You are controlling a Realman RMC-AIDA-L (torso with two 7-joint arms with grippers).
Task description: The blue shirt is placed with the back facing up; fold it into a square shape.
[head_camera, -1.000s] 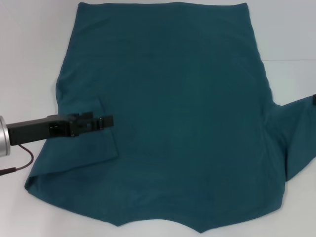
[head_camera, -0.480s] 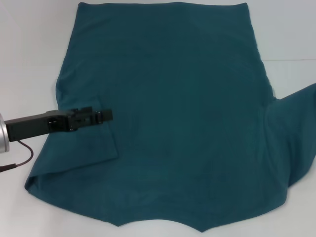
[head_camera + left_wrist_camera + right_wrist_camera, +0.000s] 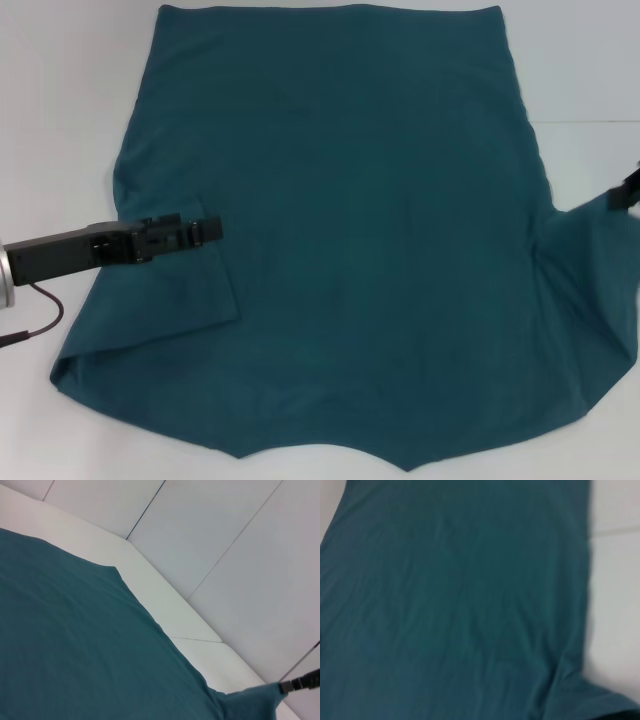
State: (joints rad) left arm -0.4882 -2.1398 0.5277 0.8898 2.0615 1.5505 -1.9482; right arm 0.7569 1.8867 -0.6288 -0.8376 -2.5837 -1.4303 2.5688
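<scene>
One blue shirt (image 3: 350, 220) lies spread over the white bench (image 3: 60, 90), plain side up, no lettering showing. Its left sleeve is folded in over the body; its right sleeve runs out toward the right edge of the head view. My left hand (image 3: 212, 231) hangs low over the folded left sleeve, arm coming in from the left w/ a dark cable (image 3: 40, 320) trailing below it. Can't tell whether its fingers are spread or pressed together, seen side-on. My right hand (image 3: 628, 190) is only a dark sliver at the right edge, at the tip of the right sleeve; in the left wrist view it sits against a raised peak of cloth (image 3: 260, 695), so it looks to be pinching the sleeve, fingers closed on fabric. Nothing else on the bench near the shirt, nothing blocking either hand. Behind the bench, pale wall panels (image 3: 225, 530) w/ thin seams. Count: 1 shirt, 2 hands, 1 cable.
</scene>
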